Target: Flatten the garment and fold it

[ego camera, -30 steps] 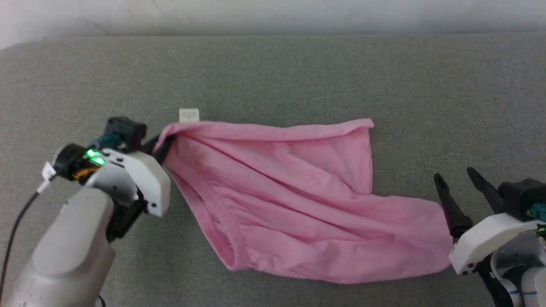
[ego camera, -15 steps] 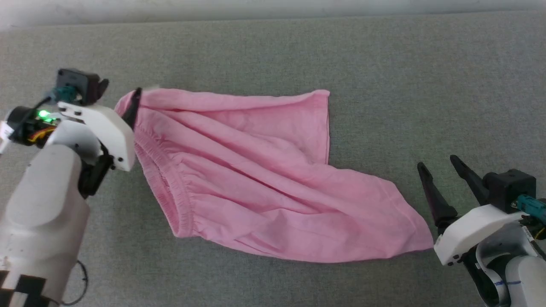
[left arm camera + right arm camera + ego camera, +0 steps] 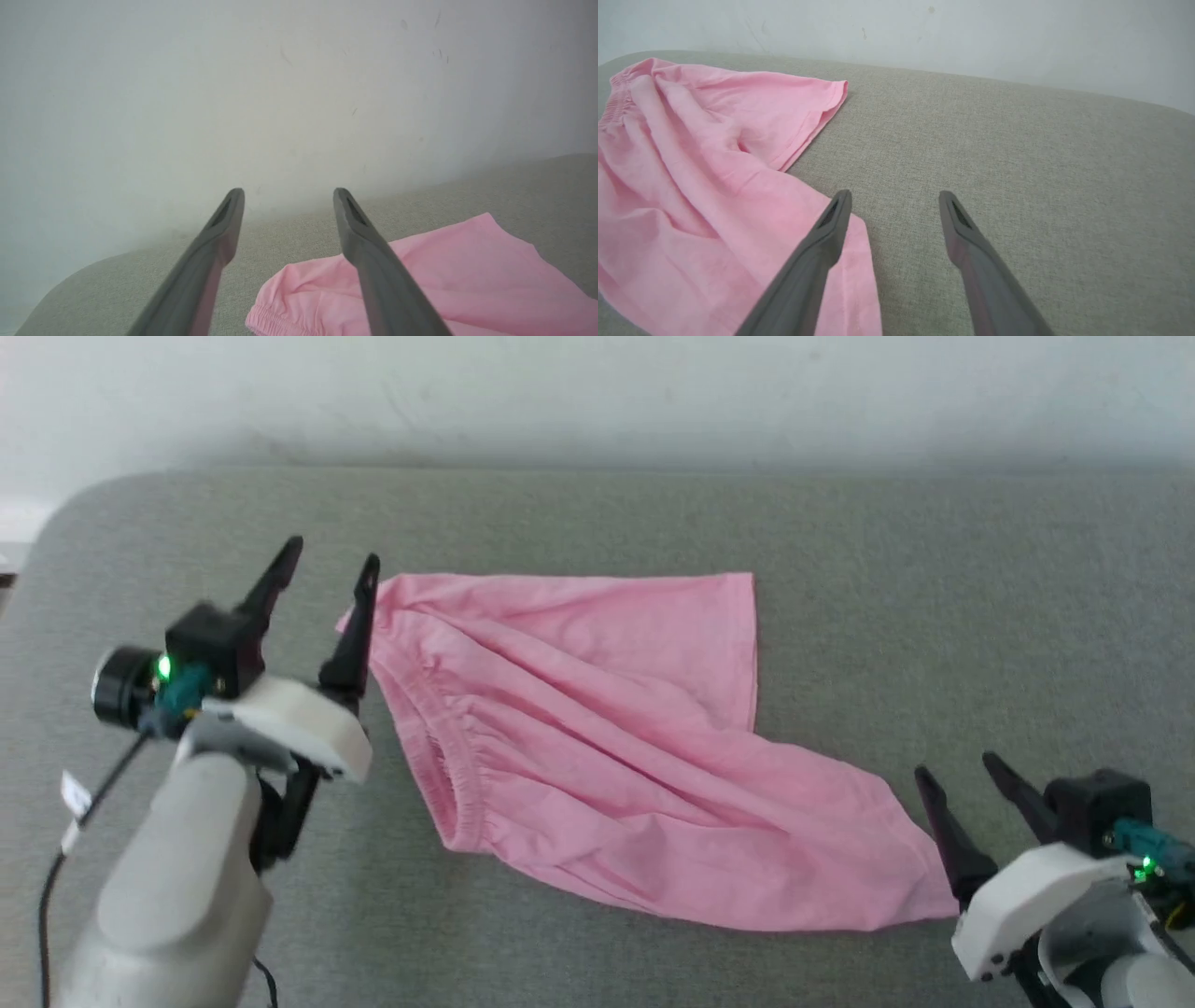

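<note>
The pink garment point(image 3: 616, 747) lies creased on the grey padded surface, its gathered waistband point(image 3: 439, 747) at the left and one leg stretching to the lower right. My left gripper point(image 3: 331, 563) is open and raised just left of the waistband's upper corner, nothing between its fingers; in the left wrist view the garment point(image 3: 467, 280) lies below its right finger point(image 3: 373, 270). My right gripper point(image 3: 954, 771) is open beside the leg's lower right corner. In the right wrist view its left finger point(image 3: 817, 261) is over the garment's point(image 3: 691, 186) hem edge. The white tag is hidden.
The grey padded surface point(image 3: 934, 597) extends around the garment, with its rounded left corner point(image 3: 65, 513) near my left arm. A pale wall point(image 3: 597, 392) runs along the far edge. A dark cable point(image 3: 56, 868) hangs from the left wrist.
My left gripper has let go of the waistband corner, opened and lifted. The garment has dropped flat. The head camera has shifted. The right gripper stays open by the leg.
</note>
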